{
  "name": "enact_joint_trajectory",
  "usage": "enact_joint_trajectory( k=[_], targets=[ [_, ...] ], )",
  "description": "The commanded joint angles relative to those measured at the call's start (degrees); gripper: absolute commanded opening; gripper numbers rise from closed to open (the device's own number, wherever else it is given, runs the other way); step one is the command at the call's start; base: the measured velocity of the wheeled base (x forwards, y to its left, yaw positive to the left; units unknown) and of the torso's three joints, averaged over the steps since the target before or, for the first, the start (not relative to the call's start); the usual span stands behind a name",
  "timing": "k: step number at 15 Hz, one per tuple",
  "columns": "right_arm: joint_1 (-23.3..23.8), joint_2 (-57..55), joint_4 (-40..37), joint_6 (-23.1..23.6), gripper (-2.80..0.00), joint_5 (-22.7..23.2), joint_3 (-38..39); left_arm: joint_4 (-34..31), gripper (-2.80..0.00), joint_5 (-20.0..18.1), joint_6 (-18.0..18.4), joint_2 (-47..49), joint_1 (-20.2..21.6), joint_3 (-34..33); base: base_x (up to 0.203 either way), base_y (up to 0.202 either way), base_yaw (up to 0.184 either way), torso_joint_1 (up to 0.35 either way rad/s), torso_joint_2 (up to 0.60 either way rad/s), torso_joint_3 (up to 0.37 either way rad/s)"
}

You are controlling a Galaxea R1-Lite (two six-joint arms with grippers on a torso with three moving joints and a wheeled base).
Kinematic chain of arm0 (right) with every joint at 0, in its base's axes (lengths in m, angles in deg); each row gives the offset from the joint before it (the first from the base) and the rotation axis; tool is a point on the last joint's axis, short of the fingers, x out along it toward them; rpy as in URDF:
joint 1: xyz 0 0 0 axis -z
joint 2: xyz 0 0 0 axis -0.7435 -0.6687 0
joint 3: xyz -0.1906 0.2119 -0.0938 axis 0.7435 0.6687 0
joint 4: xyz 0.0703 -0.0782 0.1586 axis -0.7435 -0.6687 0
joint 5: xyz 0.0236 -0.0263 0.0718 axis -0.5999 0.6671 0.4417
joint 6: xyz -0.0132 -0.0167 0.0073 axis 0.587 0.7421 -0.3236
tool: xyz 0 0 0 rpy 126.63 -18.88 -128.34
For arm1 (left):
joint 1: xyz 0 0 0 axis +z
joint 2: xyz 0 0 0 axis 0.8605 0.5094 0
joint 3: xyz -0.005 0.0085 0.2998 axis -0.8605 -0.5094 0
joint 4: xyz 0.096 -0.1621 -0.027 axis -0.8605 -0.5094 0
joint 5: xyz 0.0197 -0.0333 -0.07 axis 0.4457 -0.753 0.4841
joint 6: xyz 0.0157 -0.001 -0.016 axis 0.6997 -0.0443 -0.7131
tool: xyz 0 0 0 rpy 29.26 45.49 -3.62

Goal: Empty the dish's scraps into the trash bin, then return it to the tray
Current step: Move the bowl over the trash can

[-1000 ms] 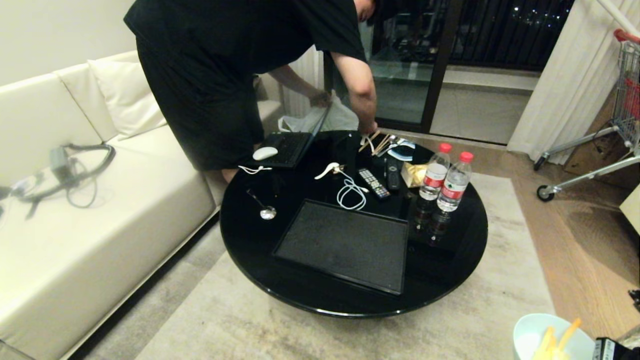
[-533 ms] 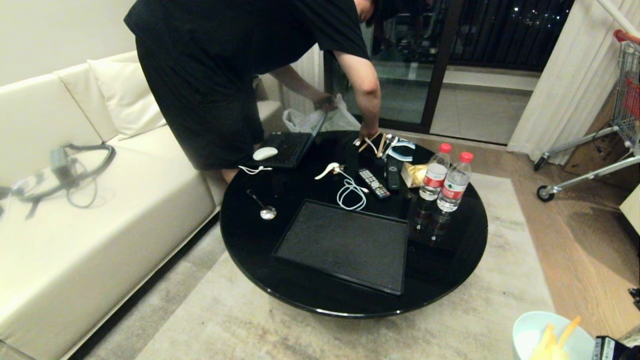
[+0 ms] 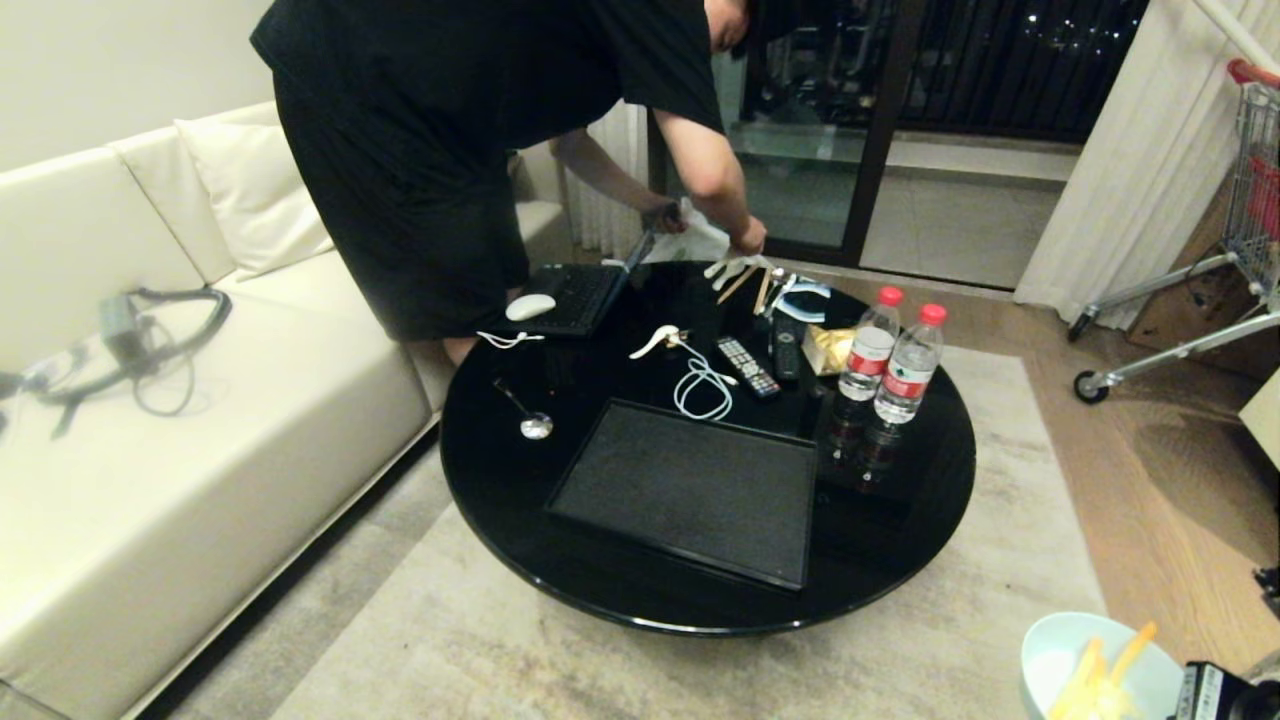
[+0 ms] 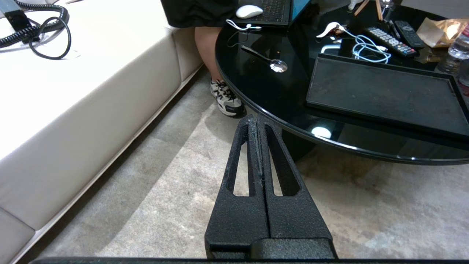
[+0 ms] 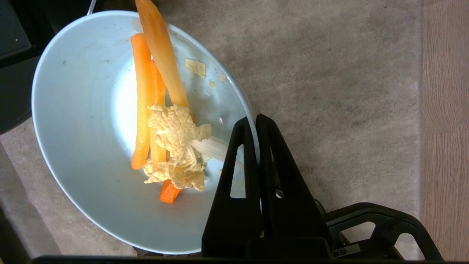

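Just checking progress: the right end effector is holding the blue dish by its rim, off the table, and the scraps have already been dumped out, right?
Not quite. The right end effector does grip the dish by its rim, off the table, but the scraps are still in it: orange sticks and pale bits, as the right wrist view shows.

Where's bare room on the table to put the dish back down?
The tray is bare across its whole surface. Bare tabletop also lies between the spoon and the tray's near-left edge. The far side is crowded: white cable, remotes, two bottles, and a person's hand.
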Motion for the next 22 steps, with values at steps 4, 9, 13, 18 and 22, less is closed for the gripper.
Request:
enact_joint_trajectory(
  k=[4,9,13,18,22],
  targets=[
    [-0.11,-0.56,-0.08,-0.17,-2.8,-0.03,-0.03,0.02,-2.8,0.04,-0.02,-0.02,0.0,0.0,0.0,0.0,0.0,0.0,0.0,0.0],
    [-0.02,-0.47,-0.08,-0.17,-2.8,-0.03,-0.03,0.02,-2.8,0.04,-0.02,-0.02,0.0,0.0,-0.003,0.001,-0.072,0.002,0.0,0.001],
    [-0.02,-0.38,-0.08,-0.09,-2.8,-0.11,-0.03,0.02,-2.8,0.04,-0.02,-0.02,0.0,0.0,0.001,0.01,-0.168,0.003,0.0,0.002],
    [-0.02,-0.38,-0.08,-0.09,-2.8,-0.2,-0.03,0.02,-2.8,0.04,-0.02,-0.02,0.0,0.0,-0.002,0.008,-0.167,-0.003,0.0,0.003],
    [0.06,-0.29,-0.08,-0.09,-2.8,-0.26,-0.03,0.02,-2.8,0.04,-0.02,-0.02,0.0,0.0,-0.001,0.012,-0.167,0.002,0.0,0.004]
  ],
)
